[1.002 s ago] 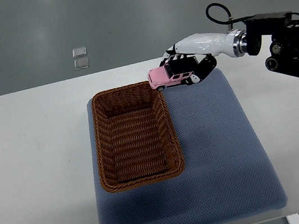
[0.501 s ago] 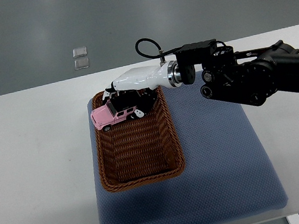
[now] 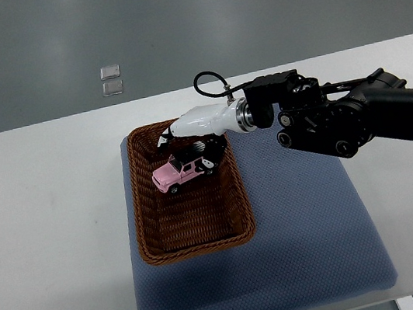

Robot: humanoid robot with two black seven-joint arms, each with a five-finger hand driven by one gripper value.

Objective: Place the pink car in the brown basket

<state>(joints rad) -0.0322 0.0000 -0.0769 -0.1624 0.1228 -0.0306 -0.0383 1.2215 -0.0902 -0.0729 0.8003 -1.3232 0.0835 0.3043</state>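
Observation:
The pink car [image 3: 177, 174] is inside the brown wicker basket [image 3: 149, 235], in its far half, tilted and low over the basket floor. My right hand [image 3: 201, 158], white with black fingers, reaches in over the basket's far right rim, and its fingers are curled around the car's rear end. The black right arm [image 3: 349, 113] comes in from the right edge. The left arm is not in view.
The basket stands on the left part of a blue-grey mat [image 3: 303, 218] on a white table [image 3: 53, 226]. Two small clear squares [image 3: 110, 79] lie on the floor beyond the table's far edge.
My right hand carried the pink car left from the mat's far edge over the basket rim, then lowered it into the basket and drew back slightly to the right.

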